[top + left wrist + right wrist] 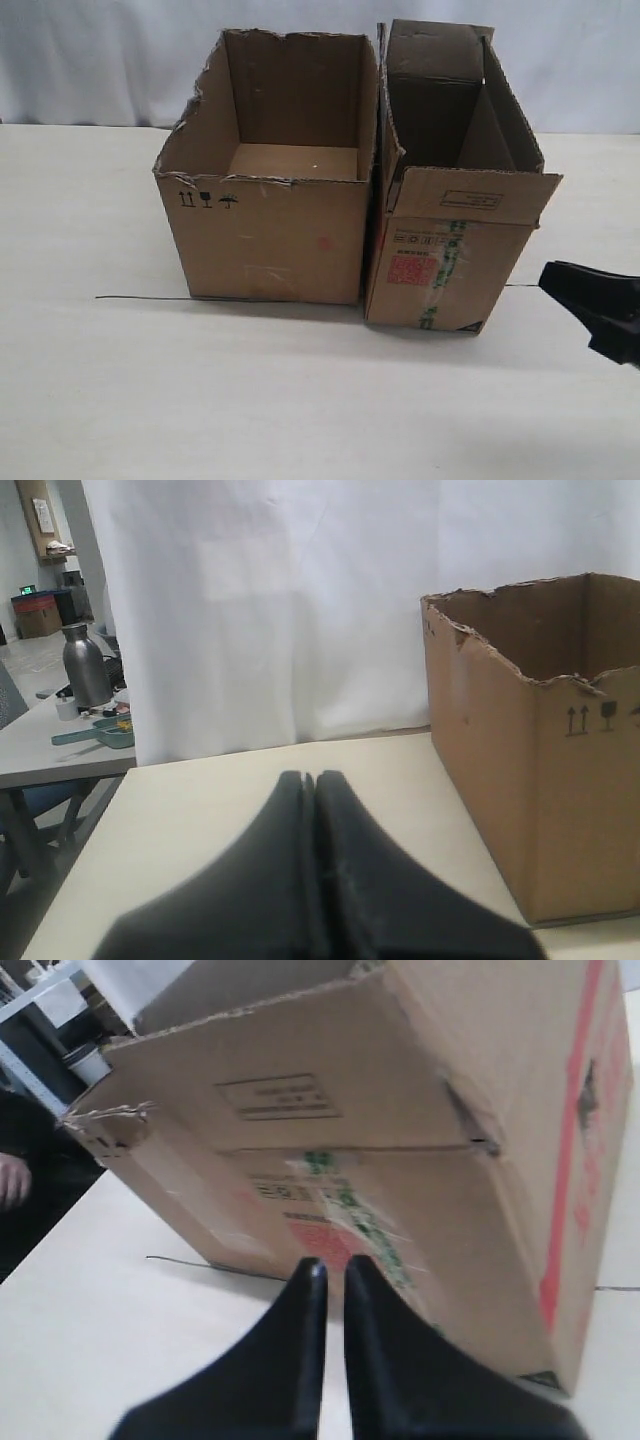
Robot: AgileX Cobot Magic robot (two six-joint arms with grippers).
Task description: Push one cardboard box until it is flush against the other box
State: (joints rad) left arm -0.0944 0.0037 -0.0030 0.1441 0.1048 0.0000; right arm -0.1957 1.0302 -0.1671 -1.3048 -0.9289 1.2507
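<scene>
While cardboard box [450,260] holds folded flap [487,135], other box [265,240] bare-floored.

Left gripper [311,777], black, its jaws pressed together over the pale worktop [220,790]. A torn-rimmed box [520,760] with black arrow symbols stands at two o'clock, apart from the gripper. White curtain [280,610] behind; metal bottle [87,665] at ten o'clock.

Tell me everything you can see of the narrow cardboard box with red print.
The narrow cardboard box is brown board, upright on the pale table, open-topped. Its front flap folds outward, the rear flap stands up. The front carries red print, a dark-outlined printed rectangle and green-striped tape. It stands beside the wider torn box, apparently touching it near the top. The right gripper is apart from it.
</scene>
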